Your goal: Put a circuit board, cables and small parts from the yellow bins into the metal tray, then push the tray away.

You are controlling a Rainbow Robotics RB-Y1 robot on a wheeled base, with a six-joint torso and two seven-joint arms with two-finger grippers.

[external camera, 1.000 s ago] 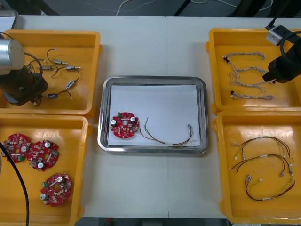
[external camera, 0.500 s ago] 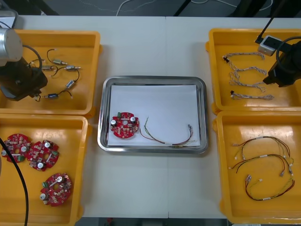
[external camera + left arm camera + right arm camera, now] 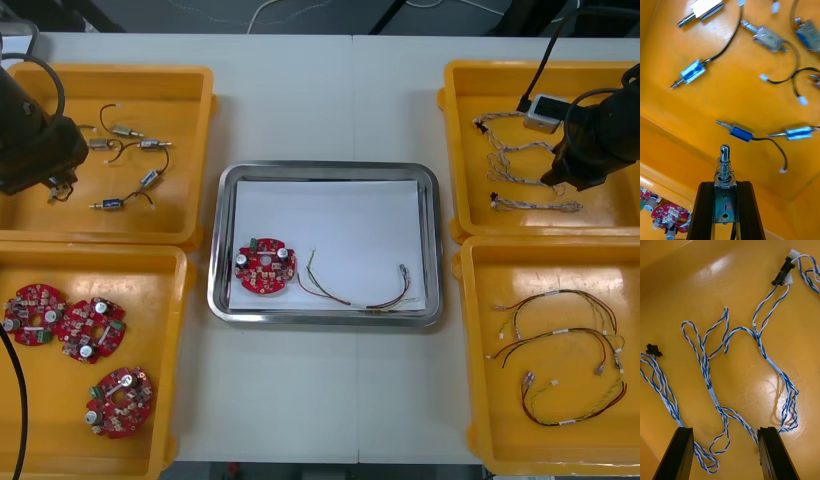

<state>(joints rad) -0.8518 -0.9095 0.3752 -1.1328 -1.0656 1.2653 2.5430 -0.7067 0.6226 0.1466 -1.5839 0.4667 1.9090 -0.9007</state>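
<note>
Left gripper (image 3: pixel 724 186) clamping a small metal part (image 3: pixel 724 168)

It is hanging near the far left yellow bin's (image 3: pixel 203 150) left edge. Right gripper (image 3: pixel 725 431) is hovering, fingers apart, over twisted blue and white cables (image 3: pixel 712 396) in the far right yellow bin (image 3: pixel 455 160). Bare worktop (image 3: pixel 320 400) is surrounding the metal tray (image 3: pixel 325 172).

A small silver metal part (image 3: pixel 724 168), a spring round its pin, stands upright, clamped between the left gripper's (image 3: pixel 724 184) fingers. Beyond its tip, more small metal parts (image 3: pixel 738 132) with black leads lie scattered on a yellow bin's (image 3: pixel 733 93) floor. Twisted blue and white cables (image 3: pixel 709 380) lie looped in another yellow bin (image 3: pixel 681 285), one loop between the right gripper's (image 3: pixel 725 432) spread fingers. Between both grippers, the shiny metal tray (image 3: pixel 325 170) holds a round red circuit board (image 3: pixel 265 267) and a red and yellow cable (image 3: pixel 355 292), both lying flat.
</note>
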